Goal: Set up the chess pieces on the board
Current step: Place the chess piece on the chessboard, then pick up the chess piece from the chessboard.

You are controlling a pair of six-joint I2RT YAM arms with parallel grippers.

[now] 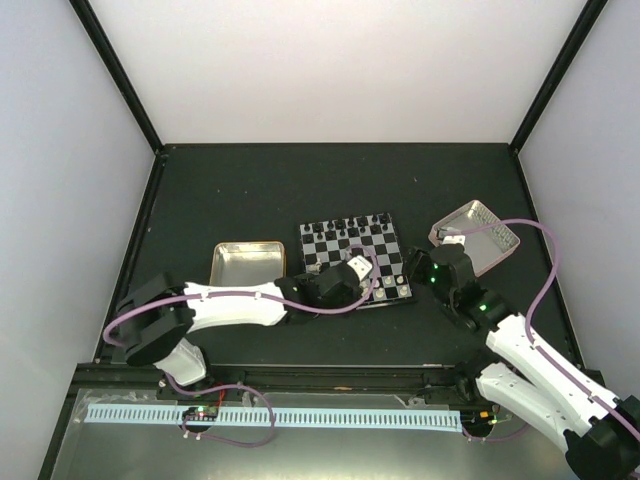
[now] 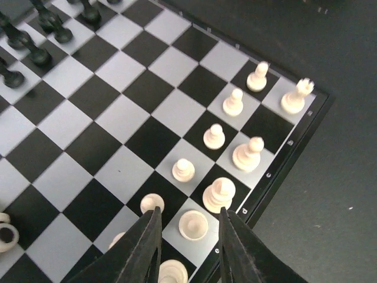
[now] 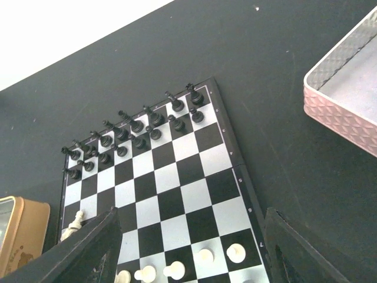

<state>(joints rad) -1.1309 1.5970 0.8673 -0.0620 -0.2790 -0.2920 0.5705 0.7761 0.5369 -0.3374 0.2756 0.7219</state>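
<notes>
Left gripper (image 2: 188,244) is above the cream pieces with nothing between its fingers, and more cream pieces (image 2: 218,194) crowd just ahead and to its right. Ahead-left, the board (image 2: 112,144) has bare squares up to the black pieces (image 2: 35,54) at the far end. Right gripper (image 3: 191,239), jaws wide, has bare squares ahead too. A pink-sided tray (image 3: 341,112) blocks its right and a gold tin (image 3: 23,236) its left.

One checkered board (image 1: 335,248). Sixteen black pieces (image 3: 154,132), standing in two rows of eight. At least eleven cream pieces (image 2: 214,137) show; others may be hidden. Two trays: one gold-rimmed tin (image 1: 245,265), one pink-sided tray (image 1: 470,215).
</notes>
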